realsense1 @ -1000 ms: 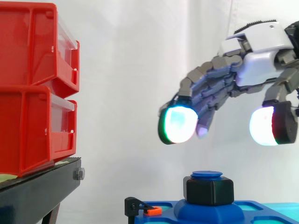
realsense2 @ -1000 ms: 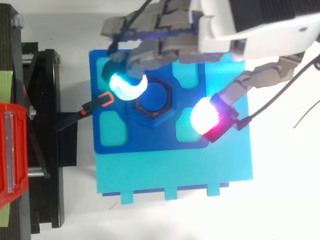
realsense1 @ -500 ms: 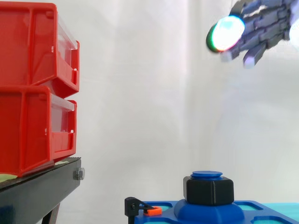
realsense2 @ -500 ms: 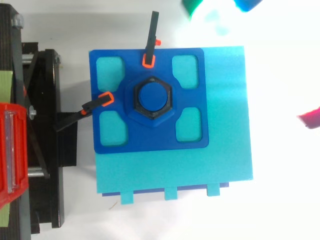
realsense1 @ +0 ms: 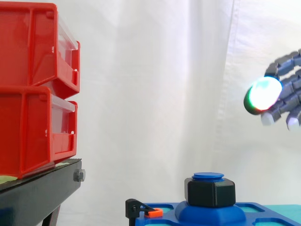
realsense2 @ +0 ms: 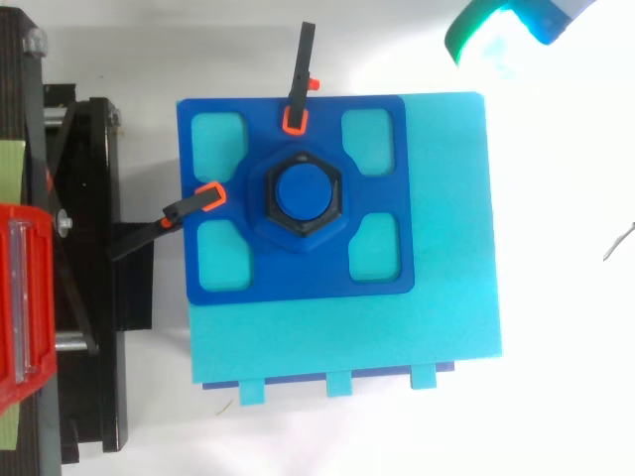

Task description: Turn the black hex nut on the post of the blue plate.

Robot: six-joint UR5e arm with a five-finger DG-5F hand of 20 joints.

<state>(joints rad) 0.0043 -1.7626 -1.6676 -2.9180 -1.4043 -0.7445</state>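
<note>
Side view — blue plate before white curtain, red bins on stand.

- The hand is hanging in the air at the right edge of the side view, reaching leftward and holding nothing.
- Its grey fingers are lying loosely spread, one below another, bending only slightly and drooping a little toward the tips.
- The foremost fingertip pad is glowing white and green inside a dark rim and facing the camera.
- The lower fingertips are giving off a pale, violet-white glow.
- Seen from above, a pad is glowing green and cyan in the upper right corner.
</note>
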